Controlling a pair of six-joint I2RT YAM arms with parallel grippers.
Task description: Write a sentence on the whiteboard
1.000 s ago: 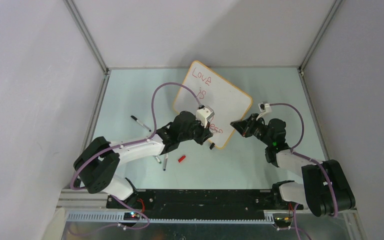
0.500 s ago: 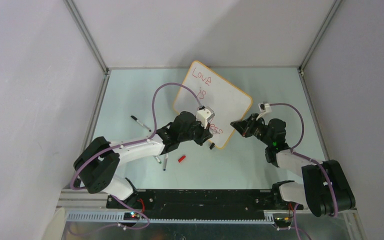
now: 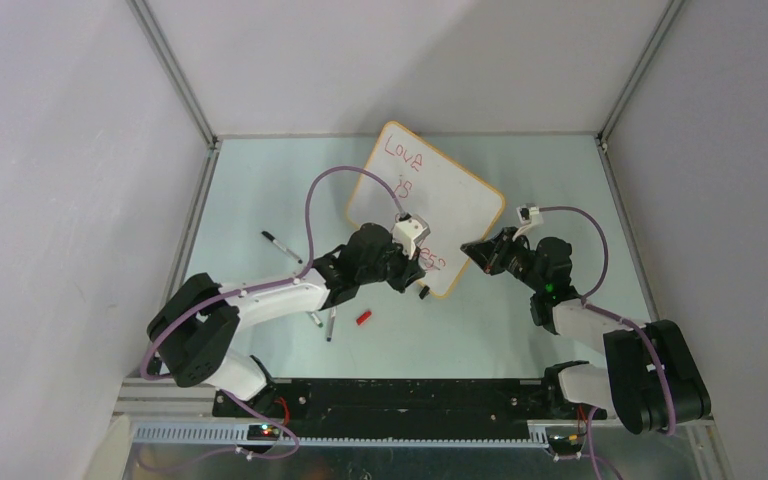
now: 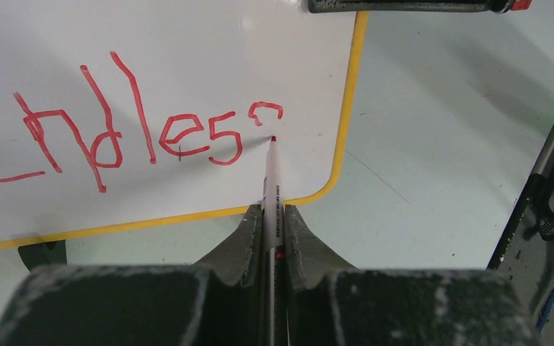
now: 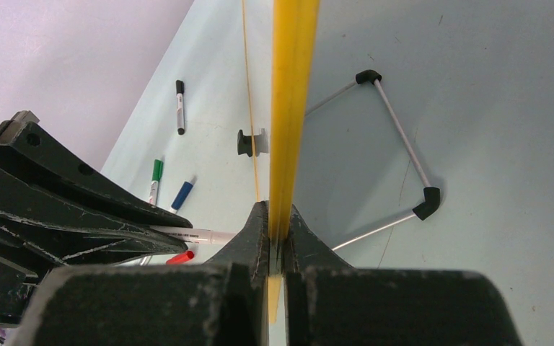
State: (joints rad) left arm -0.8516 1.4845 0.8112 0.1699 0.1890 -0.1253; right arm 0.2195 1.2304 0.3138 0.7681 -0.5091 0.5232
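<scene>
The whiteboard (image 3: 430,195) stands tilted at the table's middle, orange-framed, with red "Love" and "is" at its top. In the left wrist view the board (image 4: 187,43) shows "endles" and the top curve of one more letter (image 4: 265,109). My left gripper (image 4: 275,216) is shut on a red marker (image 4: 270,180), whose tip touches the board just under that curve. It shows in the top view (image 3: 412,262) at the board's lower edge. My right gripper (image 5: 278,216) is shut on the board's yellow edge (image 5: 292,108); in the top view (image 3: 472,250) it holds the right side.
Loose markers lie left of the board: a black one (image 3: 280,246), more (image 3: 325,322) by the left arm, and a red cap (image 3: 364,317). The board's wire stand (image 5: 397,158) and a black clip foot (image 5: 247,143) show behind it. Enclosure walls surround the table.
The left gripper has stayed almost in place at the board's lower edge with the marker. The right gripper has stayed put on the board.
</scene>
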